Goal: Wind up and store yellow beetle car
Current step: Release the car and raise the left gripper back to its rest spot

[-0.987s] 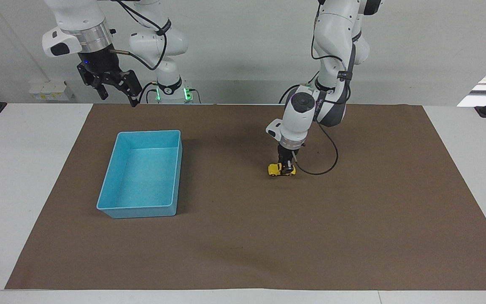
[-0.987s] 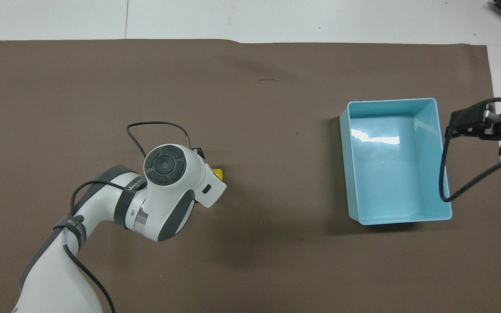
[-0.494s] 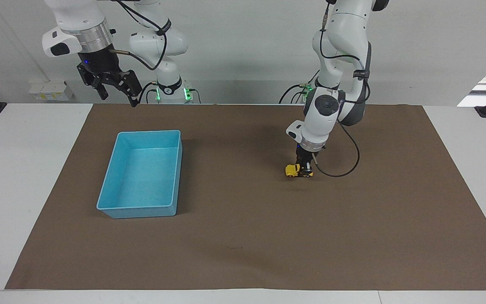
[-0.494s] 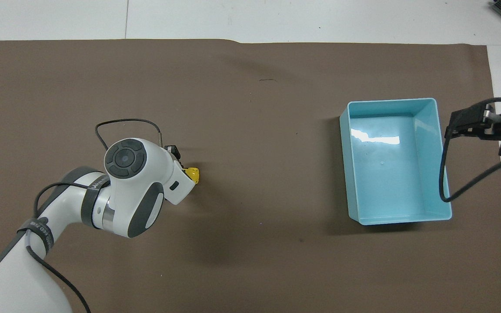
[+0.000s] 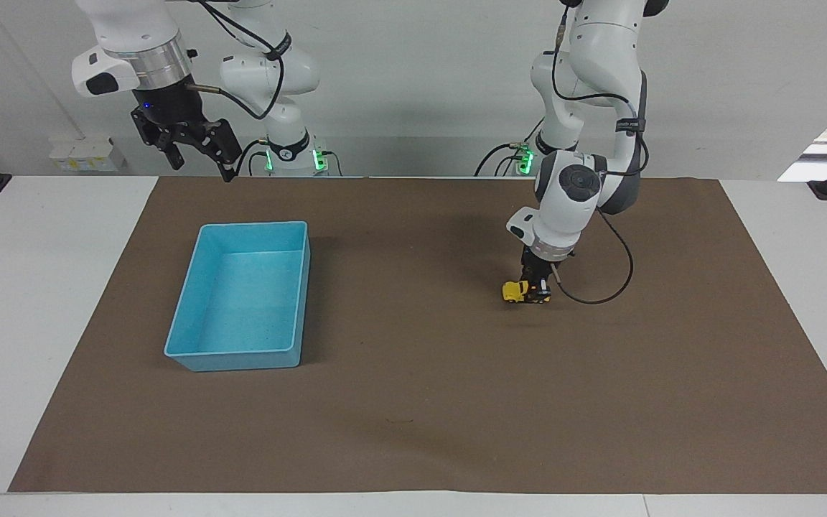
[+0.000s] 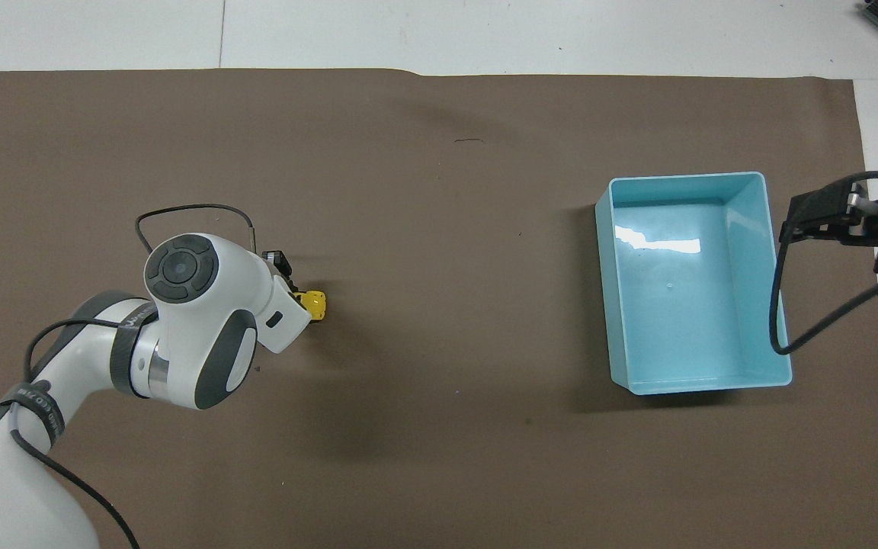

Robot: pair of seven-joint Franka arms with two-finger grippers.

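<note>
Yellow car [image 5: 516, 291] with black wheels, light blue bin [image 5: 241, 296], brown mat [image 5: 421, 402] on white table [image 5: 40, 287], black claws.

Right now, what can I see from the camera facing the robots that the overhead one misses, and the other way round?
Only the facing view shows both arms' bases, the wall, and the left hand reaching down onto the yellow beetle car, whose wheels are on the brown mat. Only the overhead view looks straight into the empty blue bin, but there the left arm covers most of the car. Both show car, bin, mat, and the right hand, which waits raised at the bin's end of the table.
</note>
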